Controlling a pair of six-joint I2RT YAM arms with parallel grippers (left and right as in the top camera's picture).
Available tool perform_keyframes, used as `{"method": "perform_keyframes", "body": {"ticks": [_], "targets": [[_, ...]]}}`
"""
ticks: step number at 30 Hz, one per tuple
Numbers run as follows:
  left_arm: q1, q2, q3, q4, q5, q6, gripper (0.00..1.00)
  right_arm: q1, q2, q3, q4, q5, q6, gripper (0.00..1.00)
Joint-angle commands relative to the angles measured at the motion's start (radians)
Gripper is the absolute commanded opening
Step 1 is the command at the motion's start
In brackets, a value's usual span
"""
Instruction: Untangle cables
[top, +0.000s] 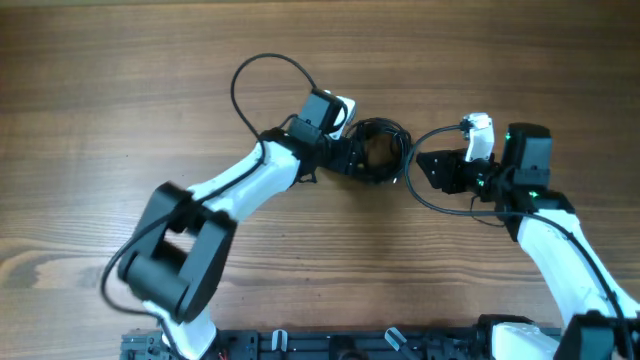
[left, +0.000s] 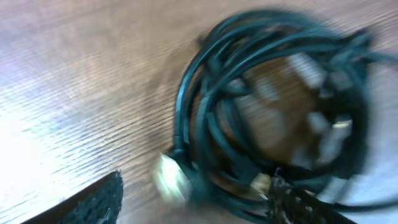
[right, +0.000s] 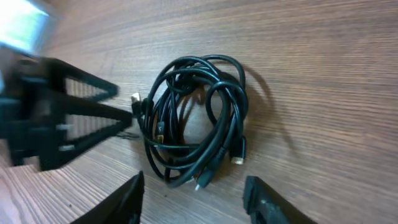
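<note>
Left gripper (left: 196, 186) and right gripper (right: 193, 183) both spread, pinching nothing. Grab several cables (right: 193, 118) at once and they'll probably just cinch tighter.

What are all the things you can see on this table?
Brown wooden table: one, brown, under everything.
Bundle of thin black cables: one tangled coil, black, mid-table between the two grippers; how many cables cannot be told.
Small metal plug tips: at least three, silver or gold, at the coil's edges.
Thick black arm wires: two, black, one curving beside each arm.
White and black robot arms: two, one on each side.
Left gripper: one, black, open, tips at the coil's edge.
Right gripper: one, black, open, near the coil.
</note>
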Motion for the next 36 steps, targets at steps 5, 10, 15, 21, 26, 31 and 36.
{"method": "perform_keyframes", "body": {"ticks": [5, 10, 15, 21, 26, 31, 36], "targets": [[0.066, -0.072, -0.007, -0.049, 0.034, -0.261, 0.94, 0.051, 0.183, 0.004, 0.166, -0.031, 0.117, 0.64], [0.168, -0.072, -0.007, -0.083, 0.033, -0.261, 0.97, 0.129, 0.318, 0.004, 0.251, -0.031, 0.361, 0.57], [0.230, -0.072, -0.008, -0.094, 0.030, -0.258, 1.00, 0.223, 0.343, 0.004, 0.250, -0.061, 0.671, 0.34], [0.234, -0.072, -0.008, -0.093, 0.030, -0.258, 1.00, 0.397, 0.343, 0.004, 0.343, -0.048, 0.865, 0.38], [0.234, -0.072, -0.008, -0.093, 0.030, -0.258, 1.00, 0.576, 0.342, 0.004, 0.520, 0.076, 0.914, 0.52], [0.233, -0.072, -0.008, -0.066, 0.039, -0.258, 1.00, 0.485, 0.208, 0.004, 0.540, -0.029, 0.904, 0.55], [0.233, -0.072, -0.008, -0.066, 0.186, -0.258, 0.71, 0.342, 0.044, 0.004, 0.370, -0.005, 0.777, 0.61]]}}
